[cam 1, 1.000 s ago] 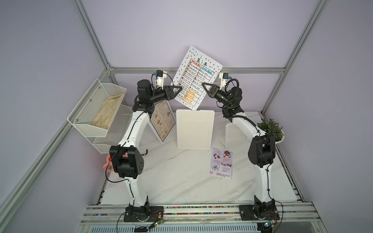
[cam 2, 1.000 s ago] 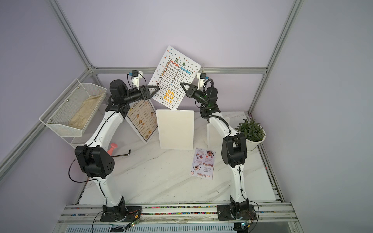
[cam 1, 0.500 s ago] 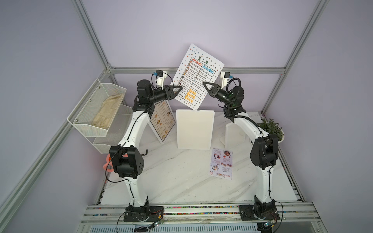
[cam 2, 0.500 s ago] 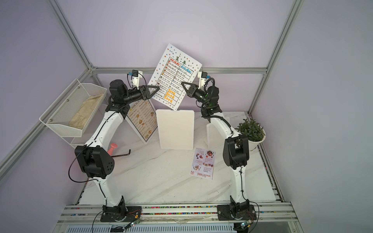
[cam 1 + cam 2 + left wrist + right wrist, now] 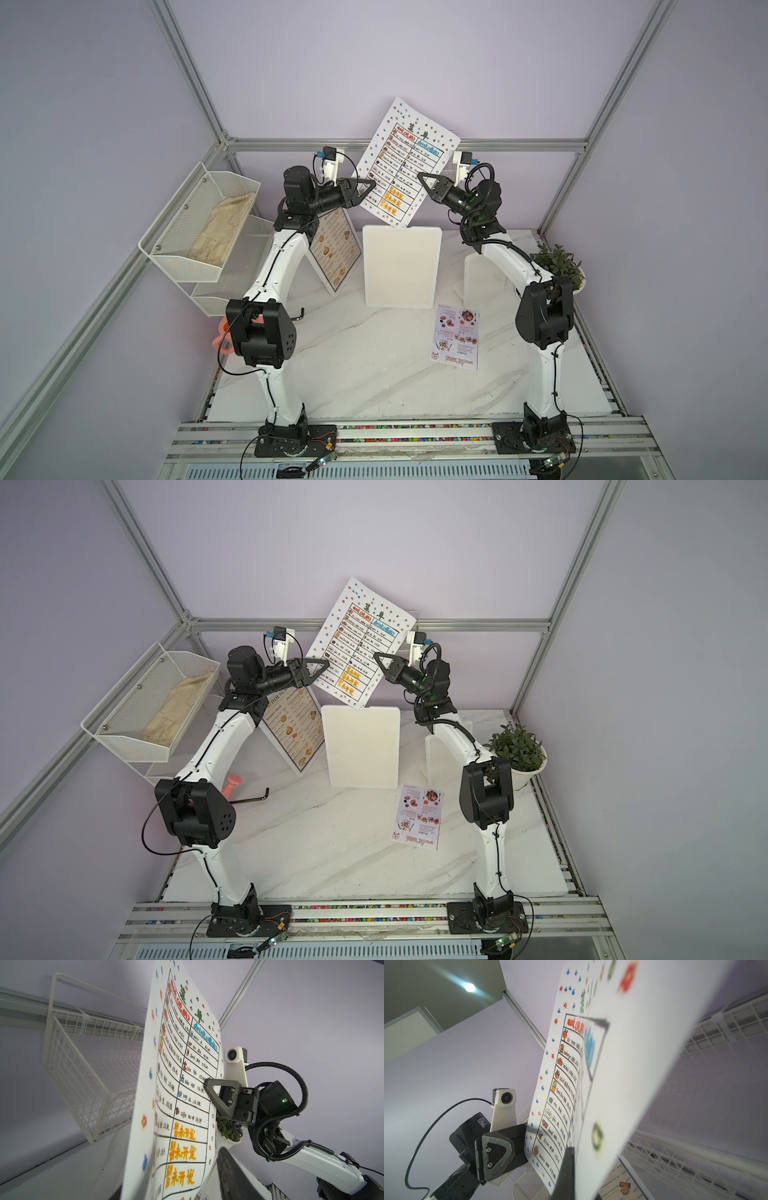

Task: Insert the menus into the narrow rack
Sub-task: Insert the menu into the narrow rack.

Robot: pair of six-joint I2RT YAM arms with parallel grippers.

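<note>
Step in hand: the white grid menu (image 5: 405,166) is held in the air, tilted, in the upper middle of both top views, above the upright white board (image 5: 401,266).
Right gripper (image 5: 420,178): clamped on the sheet's right edge. The left wrist view shows its finger lying flat on the printed face.
Left gripper (image 5: 368,185): at the sheet's left edge with its jaws apart. The paper seems to pass between them, but I cannot tell whether either finger touches it.
Wire rack (image 5: 199,224): at the left of both top views, well apart from the held menu. A pale cloth lies in its upper basket.
Done so far: possibly one menu. The "DIM SUM" menu (image 5: 334,249) stands tilted just beside the left arm and near the rack's lower tier. The arm hides its foot, so I cannot tell whether it is seated in a slot or only leaning.
Left to do: the grid menu is not yet in any rack. The small "SPECIAL MENU" leaflet (image 5: 456,336) lies flat and untouched on the table (image 5: 353,374), at lower right of centre. By my judgement most of the task remains.
Only in the top views: the leaflet, the board, the rack's place relative to the arms, and the potted plant (image 5: 559,266) at the right.
Only in the wrist views: the bow in the sheet, the right finger's contact with it, and the wire mesh close behind the paper.
</note>
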